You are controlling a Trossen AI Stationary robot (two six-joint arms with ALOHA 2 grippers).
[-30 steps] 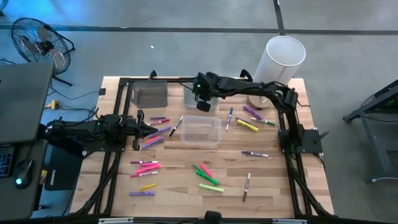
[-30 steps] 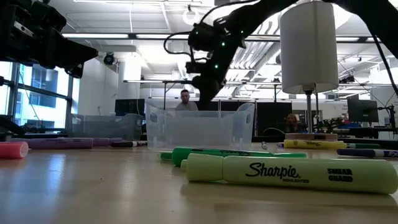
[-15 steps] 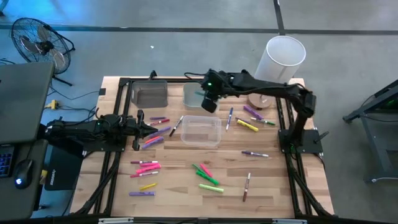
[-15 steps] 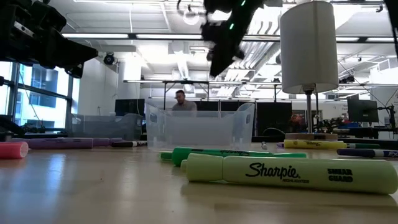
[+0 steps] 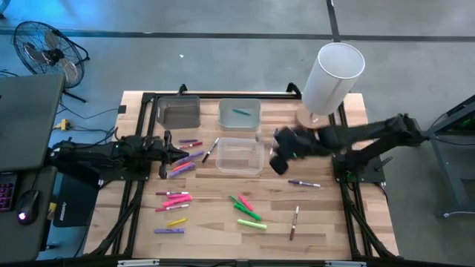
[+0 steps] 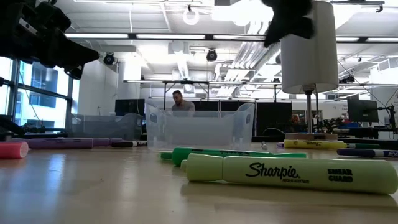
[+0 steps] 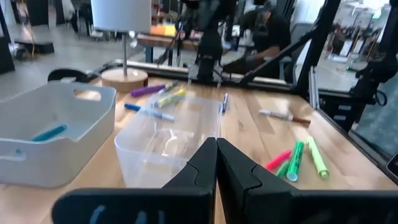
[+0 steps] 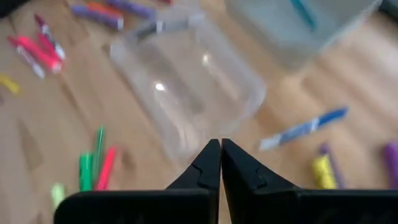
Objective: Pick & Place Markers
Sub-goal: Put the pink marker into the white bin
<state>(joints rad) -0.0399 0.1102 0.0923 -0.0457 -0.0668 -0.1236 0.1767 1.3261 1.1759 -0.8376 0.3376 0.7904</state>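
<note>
From above, the right gripper (image 5: 279,165) hangs closed and empty just right of the clear bin (image 5: 240,156), while the left gripper (image 5: 183,152), also closed and empty, sits by scattered markers (image 5: 178,198), with a teal marker (image 5: 242,113) in the far grey bin (image 5: 239,113). At table height, a yellow-green Sharpie (image 6: 289,173) fills the foreground, partly blocking the view. The right wrist view shows closed fingertips (image 8: 219,149) over the clear bin's edge.

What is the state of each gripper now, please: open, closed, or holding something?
Left gripper: fingers closed, holding nothing, over markers to the left of the clear plastic bin.
Right gripper: fingers closed, holding nothing, above the wooden table.
</note>
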